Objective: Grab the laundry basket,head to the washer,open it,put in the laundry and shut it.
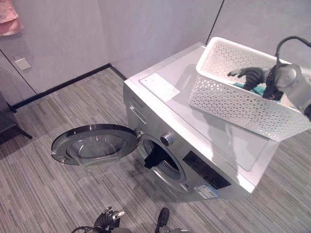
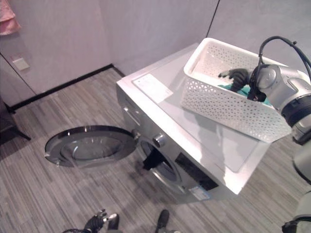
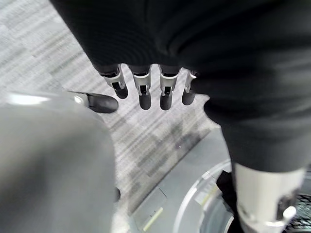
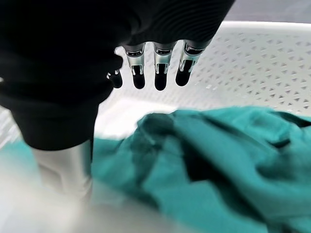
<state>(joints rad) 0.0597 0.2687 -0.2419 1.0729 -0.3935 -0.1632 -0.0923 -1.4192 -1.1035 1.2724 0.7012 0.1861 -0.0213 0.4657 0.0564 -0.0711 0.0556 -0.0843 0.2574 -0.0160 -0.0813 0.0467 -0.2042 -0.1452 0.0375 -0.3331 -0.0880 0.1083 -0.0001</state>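
Head cam, L eye: washer point(image 1: 194, 145) w/ its round door point(image 1: 92, 144) swung fully open and lying low over the floor; a dark item hangs at the drum mouth point(image 1: 154, 158). White lattice laundry basket point(image 1: 228, 104) sits on the washer top, toward the far right corner. My right hand point(image 1: 250, 76) is inside the basket, above the teal laundry point(image 1: 241, 86). I read this as the loading step: door's open, basket parked, clothes not fully moved over yet.

R eye: same layout. Left hand point(image 2: 99, 222) hangs low at the frame's bottom edge, idle, well apart from the washer.

L wrist cam: left hand point(image 3: 146, 87) fingers hang straight and relaxed over striped floor, holding nothing. Door rim visible below.

R wrist cam: right hand point(image 4: 154, 68) fingers extended toward the basket's perforated wall point(image 4: 272, 73), not curled on anything; thumb I can't make out properly. Teal cloth point(image 4: 218, 170) is a crumpled, soft heap w/ deep folds on the basket floor, just under the palm, no grip on it yet.

Next, imo: drop the hand into the heap, close on a thick fold, lift clear of the rim, swing down to the drum. Limp fabric may trail or snag on the lattice.
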